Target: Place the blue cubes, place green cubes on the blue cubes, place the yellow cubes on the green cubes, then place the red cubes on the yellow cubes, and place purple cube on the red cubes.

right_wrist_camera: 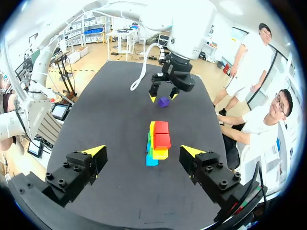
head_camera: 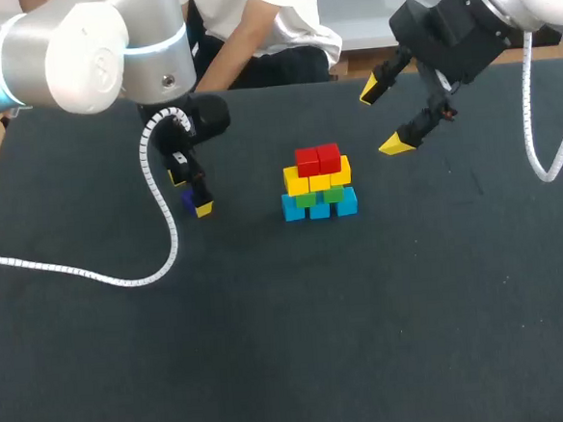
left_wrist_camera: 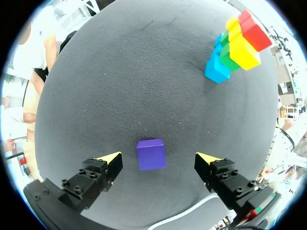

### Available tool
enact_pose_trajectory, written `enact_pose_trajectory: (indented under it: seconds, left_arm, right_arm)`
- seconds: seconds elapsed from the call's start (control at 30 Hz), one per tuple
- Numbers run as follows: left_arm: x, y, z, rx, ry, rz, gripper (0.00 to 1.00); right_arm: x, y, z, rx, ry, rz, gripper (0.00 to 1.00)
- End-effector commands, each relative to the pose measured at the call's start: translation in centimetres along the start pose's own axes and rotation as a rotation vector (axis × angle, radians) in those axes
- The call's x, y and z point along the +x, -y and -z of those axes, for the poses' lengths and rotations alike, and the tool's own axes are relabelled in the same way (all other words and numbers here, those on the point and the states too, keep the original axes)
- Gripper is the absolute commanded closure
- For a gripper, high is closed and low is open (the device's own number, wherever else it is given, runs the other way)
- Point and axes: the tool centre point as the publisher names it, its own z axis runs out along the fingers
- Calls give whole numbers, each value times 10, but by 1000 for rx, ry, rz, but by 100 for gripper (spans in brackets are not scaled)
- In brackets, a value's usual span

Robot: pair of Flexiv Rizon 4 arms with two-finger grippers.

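- The black worktop (head_camera: pixel 368 340) carries everything.
- The left arm (head_camera: pixel 87 51) comes in on the left of the cube stack (head_camera: pixel 318 181). The left jaws sit low at the worktop, well left of the stack. They are spread wide, one finger on each side of the purple cube, touching neither side.
- The right arm (head_camera: pixel 462 25) hangs to the right of the stack and beyond it. The right jaws are raised off the worktop, spread apart and holding nothing.
- The stack has blue cubes (head_camera: pixel 319 205) at the bottom, green cubes (head_camera: pixel 319 196) on them, then yellow cubes (head_camera: pixel 316 178), with red cubes (head_camera: pixel 317 158) on top.
- The purple cube (left_wrist_camera: pixel 151 154) rests on the worktop, left of the stack.
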Motion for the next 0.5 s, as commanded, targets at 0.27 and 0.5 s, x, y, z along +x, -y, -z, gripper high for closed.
enact_pose_trajectory:
  seconds: [0.27, 0.5]
  left_arm:
    - [-14, -12, -5, 18, -17, -14, 0]
    - [-16, -13, -10, 34, -16, -9, 0]
  right_arm:
    - [0, 0, 0, 0, 0, 0, 0]
    - [0, 0, 0, 0, 0, 0, 0]
